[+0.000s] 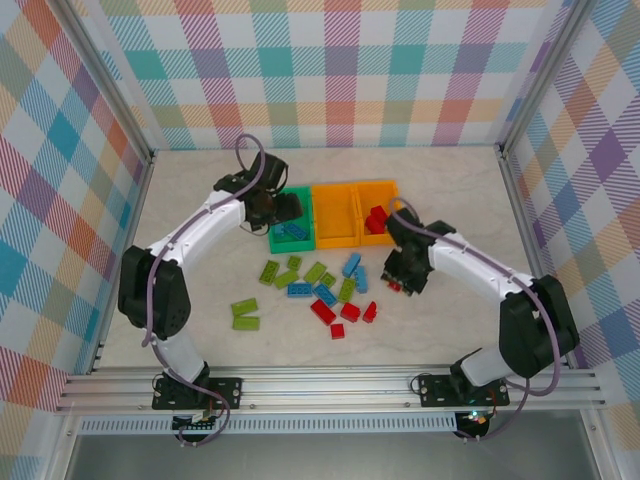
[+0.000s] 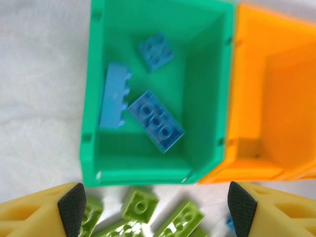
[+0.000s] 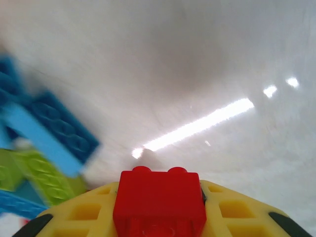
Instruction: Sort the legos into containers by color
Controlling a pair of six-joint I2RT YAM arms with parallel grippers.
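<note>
Left pincer [image 2: 157,210] agape, right pincer [image 3: 160,212] clamped — both arms crooked inward.

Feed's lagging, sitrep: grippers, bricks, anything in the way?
Left gripper open above green plastic bin holding three blue studded bricks. Right gripper shut on red studded brick. Loose blue and green bricks close beside it.

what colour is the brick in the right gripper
Red. The brick sits clamped in the right gripper, clearest in the right wrist view.
</note>
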